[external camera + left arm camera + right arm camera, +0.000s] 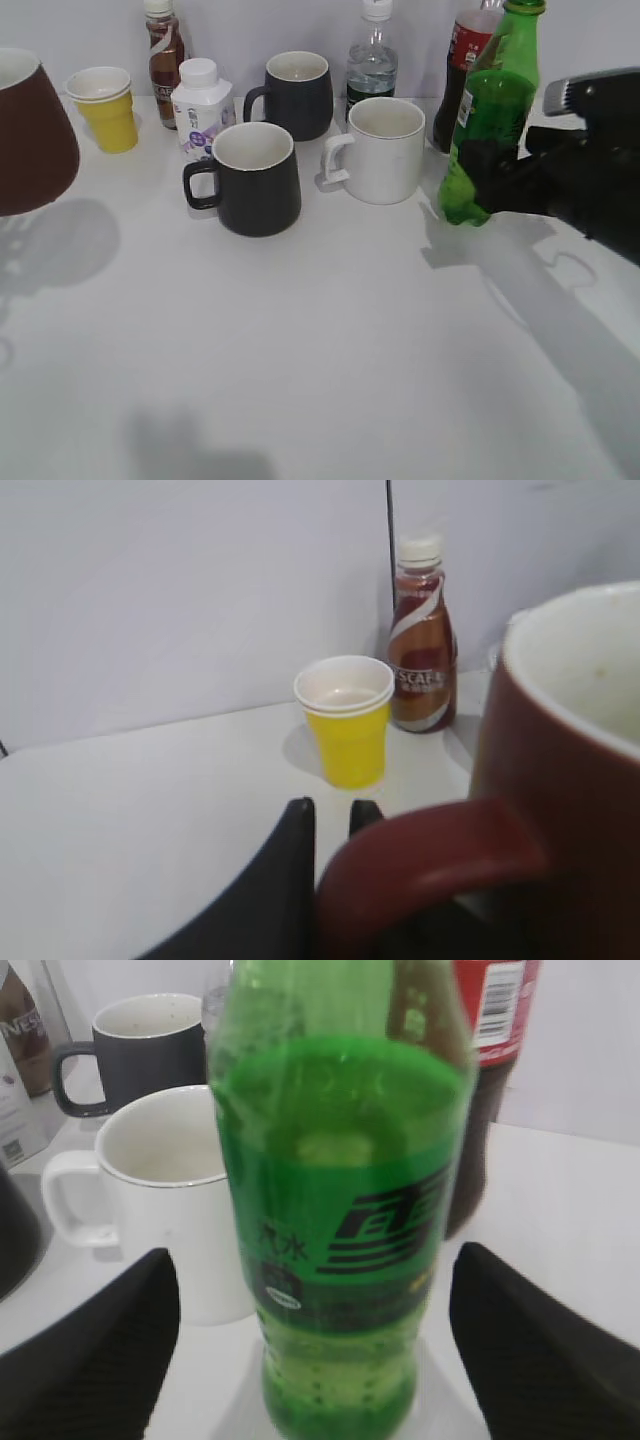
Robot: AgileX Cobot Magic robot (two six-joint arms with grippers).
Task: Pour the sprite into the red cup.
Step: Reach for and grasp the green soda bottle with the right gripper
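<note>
The sprite point(492, 110) is a green bottle standing at the right back of the table, leaning slightly. It fills the right wrist view point(340, 1160). My right gripper point(310, 1260) is open, with one black finger on each side of the bottle's lower part and a gap on both sides; it also shows in the exterior view point(490, 180). The red cup point(30, 130) hangs at the far left above its shadow. In the left wrist view my left gripper point(330, 808) is shut on the red cup's point(570, 780) loop handle; the cup is upright with its white inside showing.
Two black mugs point(255, 180) point(297, 93) and a white mug point(380, 150) stand mid-table, the white one just left of the sprite. A cola bottle point(462, 70) stands behind the sprite. A yellow paper cup point(105, 108), coffee bottle point(163, 55), milk bottle point(200, 105) and water bottle point(372, 60) line the back.
</note>
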